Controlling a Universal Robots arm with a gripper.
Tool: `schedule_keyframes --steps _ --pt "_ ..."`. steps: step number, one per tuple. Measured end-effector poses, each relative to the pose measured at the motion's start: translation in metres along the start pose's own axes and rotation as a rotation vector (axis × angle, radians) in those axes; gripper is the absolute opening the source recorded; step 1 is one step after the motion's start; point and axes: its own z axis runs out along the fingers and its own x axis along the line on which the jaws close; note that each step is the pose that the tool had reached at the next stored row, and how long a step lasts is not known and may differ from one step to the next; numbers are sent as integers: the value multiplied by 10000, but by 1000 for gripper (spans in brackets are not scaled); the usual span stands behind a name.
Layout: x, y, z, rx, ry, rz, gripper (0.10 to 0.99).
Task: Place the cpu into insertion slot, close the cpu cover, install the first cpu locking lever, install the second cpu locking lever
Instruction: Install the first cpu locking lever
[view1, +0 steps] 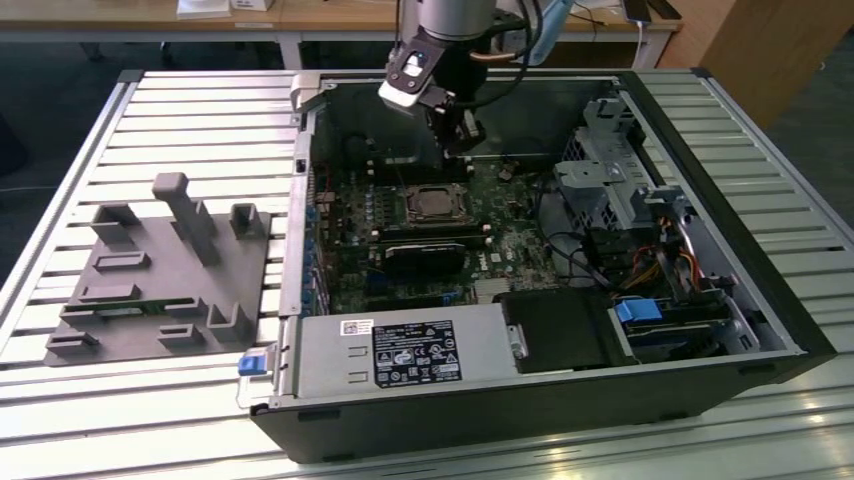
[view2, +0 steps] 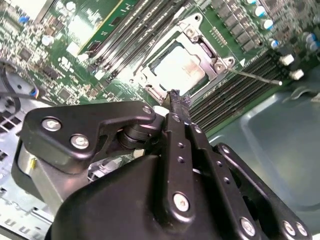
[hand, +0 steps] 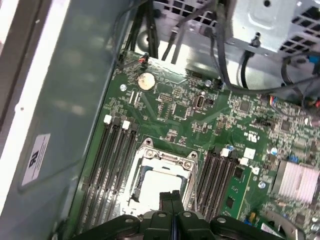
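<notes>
Exterior view: open computer case (view1: 787, 330) on slatted table (view1: 200, 110); motherboard (view1: 514, 245) inside; gripper (view1: 461, 140) over insertion slot (view1: 434, 203). Second wrist view: cpu (view2: 177, 67) seated in slot; cpu cover (view2: 212, 50) appears down over it; wire locking lever (view2: 255, 76) looks unlatched, beside memory slots (view2: 240, 92). Jaws pressed together, holding nothing; tip just beside cover edge. We judge lever step in hand: push on lever end only; down, then sideways under hook; keep off memory slots.
</notes>
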Motion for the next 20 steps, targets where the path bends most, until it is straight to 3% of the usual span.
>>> schedule_keyframes --steps 6,12,20 --pt "0 0 0 -30 -88 -916 106" --pt "1 0 0 -76 -92 -1629 106" --pt "1 0 3 -182 -71 -3076 106"
